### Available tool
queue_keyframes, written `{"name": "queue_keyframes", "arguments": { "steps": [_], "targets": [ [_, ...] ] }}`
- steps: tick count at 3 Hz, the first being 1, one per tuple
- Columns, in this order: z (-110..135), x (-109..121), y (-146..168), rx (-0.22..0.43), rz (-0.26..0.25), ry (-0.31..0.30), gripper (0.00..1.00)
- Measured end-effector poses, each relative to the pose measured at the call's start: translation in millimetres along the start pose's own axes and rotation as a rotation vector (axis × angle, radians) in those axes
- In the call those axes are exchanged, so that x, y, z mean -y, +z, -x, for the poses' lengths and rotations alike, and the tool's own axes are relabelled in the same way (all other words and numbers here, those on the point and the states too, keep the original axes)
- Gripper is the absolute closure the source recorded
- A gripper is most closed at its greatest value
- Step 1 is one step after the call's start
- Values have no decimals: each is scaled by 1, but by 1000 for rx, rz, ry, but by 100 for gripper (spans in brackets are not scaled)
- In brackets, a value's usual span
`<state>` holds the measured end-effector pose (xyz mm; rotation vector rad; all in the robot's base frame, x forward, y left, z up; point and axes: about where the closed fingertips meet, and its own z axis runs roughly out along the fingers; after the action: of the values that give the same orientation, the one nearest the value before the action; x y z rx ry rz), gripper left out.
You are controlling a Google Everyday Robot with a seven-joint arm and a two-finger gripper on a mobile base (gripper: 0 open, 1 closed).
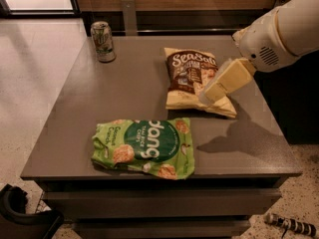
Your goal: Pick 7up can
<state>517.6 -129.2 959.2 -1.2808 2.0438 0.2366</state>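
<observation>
The can (103, 41) stands upright near the far left corner of the tabletop (124, 93), well to the left of the brown bag (187, 73) and a little farther back than it. It is silver and pale green with a silver top. Nothing touches it.

The brown bag lies flat on the far right part of the tabletop, with its white lettering facing up. The gripper (212, 91) hangs over the right half of this bag, slanting down and to the left, with its cream tip above the bag's lower right part. Whether it is spread or pressed together cannot be told from this angle, and it holds nothing that shows. It is well apart from the can. The white arm (284, 26) runs up and to the right from it, past the bag's right edge and out of the picture.

The arm's shadow (234, 138) falls on the tabletop in front of the brown bag and to its right. A green bag (144, 146) lies flat in front of the brown bag and to its left, close to the near edge of the tabletop. The two bags do not touch.
</observation>
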Motion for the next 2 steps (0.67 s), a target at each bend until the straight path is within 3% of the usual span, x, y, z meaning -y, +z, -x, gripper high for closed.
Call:
{"name": "queue_keyframes", "arguments": {
  "steps": [1, 2],
  "targets": [
    [32, 3, 23, 206, -6, 55, 0],
    [70, 25, 28, 379, -83, 46, 0]
  ]
}}
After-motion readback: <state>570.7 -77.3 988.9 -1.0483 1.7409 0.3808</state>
